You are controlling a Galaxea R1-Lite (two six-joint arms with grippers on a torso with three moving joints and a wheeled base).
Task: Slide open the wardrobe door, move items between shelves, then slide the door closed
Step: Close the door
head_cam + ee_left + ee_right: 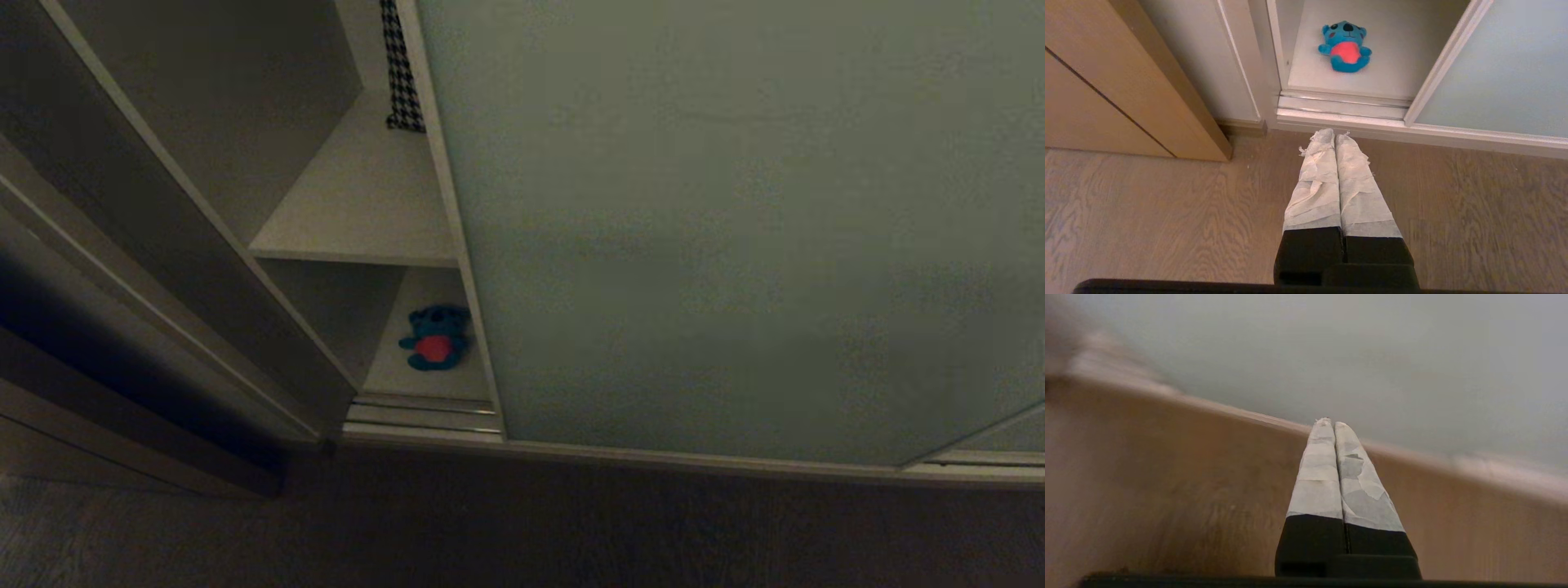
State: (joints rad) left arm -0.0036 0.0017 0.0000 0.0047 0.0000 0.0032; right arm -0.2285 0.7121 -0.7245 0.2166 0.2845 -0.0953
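Wooden floor [522,531] lies nearest you in the head view; sliding wardrobe door [735,229] is part-open, blue plush toy [435,338] on the lower shelf [424,380], houndstooth pillow [400,73] above. Left wrist: left gripper [1334,133] pressed closed, empty, over floor. Right wrist: right gripper [1329,424] closed, empty, near the door.

One blue plush toy with a red belly [435,338] is showing in the wardrobe, lying on the lower of two white shelves [359,216] that are showing in the opening. One houndstooth pillow [401,69] is peeking out on the upper shelf, and one pale grey-green sliding door [735,220] is filling most of the head view. Two pincers are showing, the left pincer [1334,132] and the right pincer [1329,422], each with two tape-wrapped fingers pressed together.
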